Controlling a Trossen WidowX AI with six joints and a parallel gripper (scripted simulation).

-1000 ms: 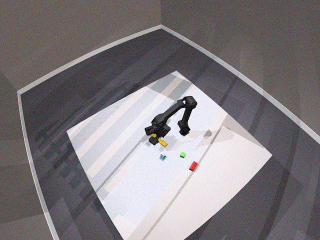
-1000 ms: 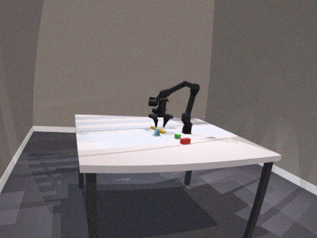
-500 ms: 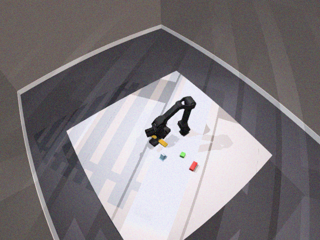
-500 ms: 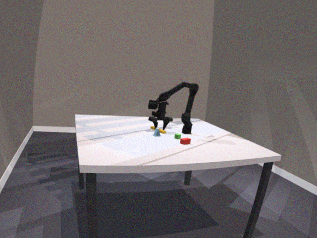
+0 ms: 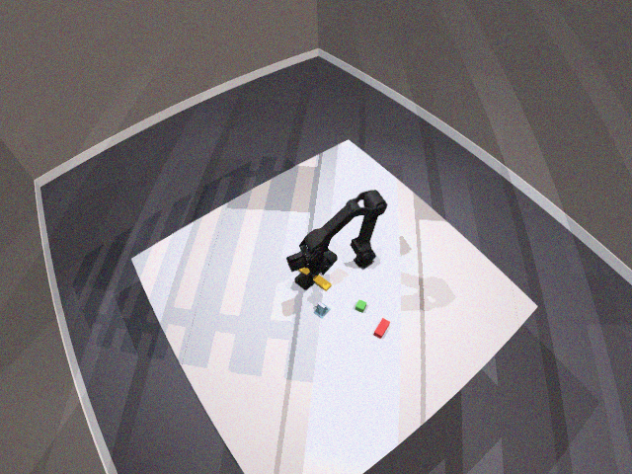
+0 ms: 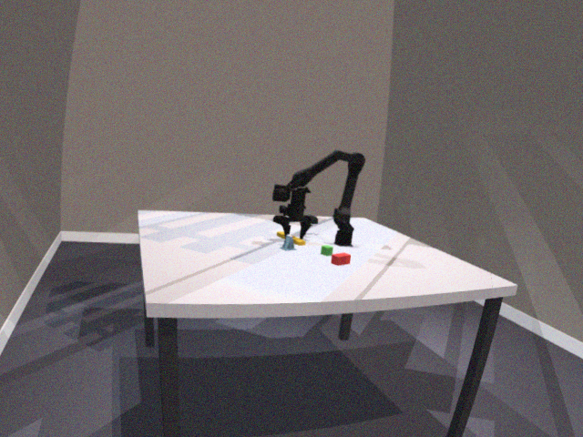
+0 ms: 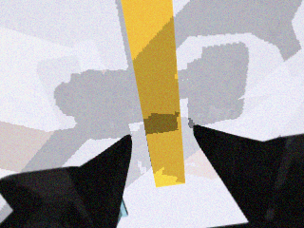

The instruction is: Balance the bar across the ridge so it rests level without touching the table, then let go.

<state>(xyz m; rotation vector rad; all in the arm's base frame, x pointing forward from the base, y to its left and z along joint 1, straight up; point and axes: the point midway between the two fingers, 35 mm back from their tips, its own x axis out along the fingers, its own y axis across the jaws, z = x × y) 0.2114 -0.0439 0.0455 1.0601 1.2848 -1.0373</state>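
The yellow bar lies flat on the table. In the wrist view it runs from the top edge down between the fingers. My gripper points down and is open, with one finger on each side of the bar and a gap to it on both sides. In the top view the arm hides the fingertips and the bar's middle. The small blue-grey ridge stands on the table beside the bar, with nothing on it. Only its edge shows past the left finger in the wrist view.
A green cube stands to the right of the ridge in the top and exterior views. A red block lies in front of the cube. The arm's base stands behind the cube in the exterior view.
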